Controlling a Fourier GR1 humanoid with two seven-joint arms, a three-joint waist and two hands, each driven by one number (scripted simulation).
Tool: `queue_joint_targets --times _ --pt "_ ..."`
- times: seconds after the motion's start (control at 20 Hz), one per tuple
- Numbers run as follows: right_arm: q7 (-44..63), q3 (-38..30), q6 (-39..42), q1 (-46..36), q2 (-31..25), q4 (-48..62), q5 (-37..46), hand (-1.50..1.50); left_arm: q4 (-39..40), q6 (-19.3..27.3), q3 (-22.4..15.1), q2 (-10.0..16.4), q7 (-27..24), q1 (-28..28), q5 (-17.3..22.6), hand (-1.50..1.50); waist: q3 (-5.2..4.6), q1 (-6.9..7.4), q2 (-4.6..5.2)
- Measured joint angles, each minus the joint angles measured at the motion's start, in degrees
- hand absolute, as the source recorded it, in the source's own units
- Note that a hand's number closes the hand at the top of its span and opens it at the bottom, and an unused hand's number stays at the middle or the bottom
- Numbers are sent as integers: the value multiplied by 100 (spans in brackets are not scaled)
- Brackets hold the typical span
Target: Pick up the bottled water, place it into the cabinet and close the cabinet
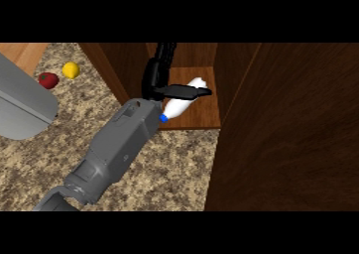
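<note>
Head view: the robot's left hand (156,75) reaches up the middle of the frame into the open cabinet (199,118), thumb hooked across the bottled water (181,103), the hand open. The white bottle lies tilted over the cabinet's wooden floor, blue cap toward the lower left. The dark cabinet door (292,134) fills the right of the frame. At upper left a red fruit (48,80) and a yellow fruit (71,70) sit close together on the speckled counter (175,163)

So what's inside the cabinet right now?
A white bottle with a blue cap, over the wooden shelf, under the open robot hand. The hand covers the bottle's middle and the shelf's back left.
</note>
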Motion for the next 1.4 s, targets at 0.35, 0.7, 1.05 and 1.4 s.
queue_joint_targets --times 0.35,0.7,1.05,1.4 --pt "122 76 -29 -8 -26 -27 42 -150 -1671 212 -486 20 421 1246 -69 150 0 179 -46" --pt "428 221 341 -280 -521 -16 92 150 -3379 387 -955 447 839 2686 -233 150 0 275 -60" --pt "1027 987 510 -408 -590 -18 118 150 -5218 580 -1253 1091 1025 4212 -435 150 -1 241 -39" --pt "1759 1680 180 -936 -64 93 350 150 -6581 446 -1133 1807 1097 5446 -469 150 -5 215 -23"
